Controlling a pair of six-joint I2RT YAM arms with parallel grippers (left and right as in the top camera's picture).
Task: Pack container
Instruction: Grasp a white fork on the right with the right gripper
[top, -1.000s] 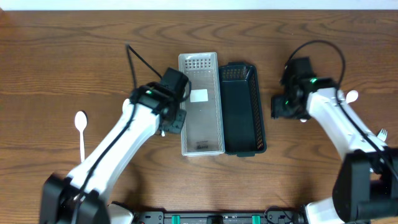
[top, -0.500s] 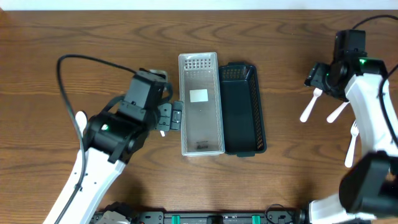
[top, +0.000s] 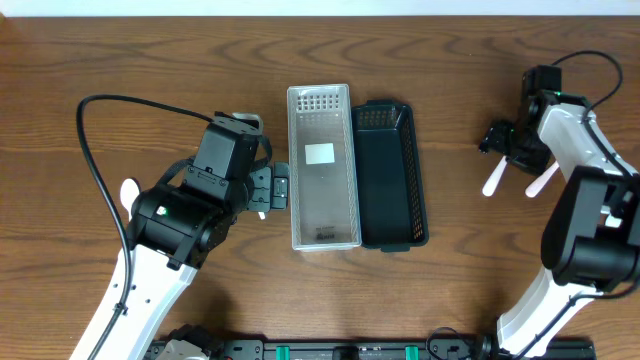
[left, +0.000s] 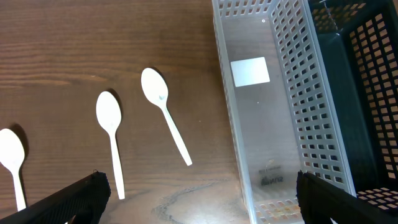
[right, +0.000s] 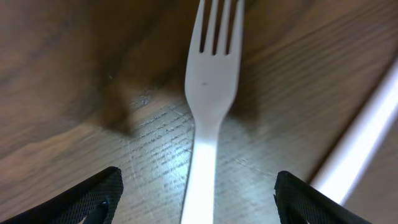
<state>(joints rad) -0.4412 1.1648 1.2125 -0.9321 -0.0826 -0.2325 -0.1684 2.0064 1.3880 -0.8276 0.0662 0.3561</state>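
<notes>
A clear perforated container and a black basket stand side by side mid-table, both empty apart from a white label in the clear one. My left gripper is open and empty just left of the clear container. Three white spoons lie ahead of it in the left wrist view. My right gripper is open at the far right, low over a white fork. The fork's handle lies between the fingers, untouched.
A second white utensil lies right of the fork, and its handle shows in the right wrist view. One spoon shows beside my left arm in the overhead view. A black cable loops over the table at left.
My left arm rose just left of the clear container. My right arm swung from beside the black basket to the far right and came down over the fork.
</notes>
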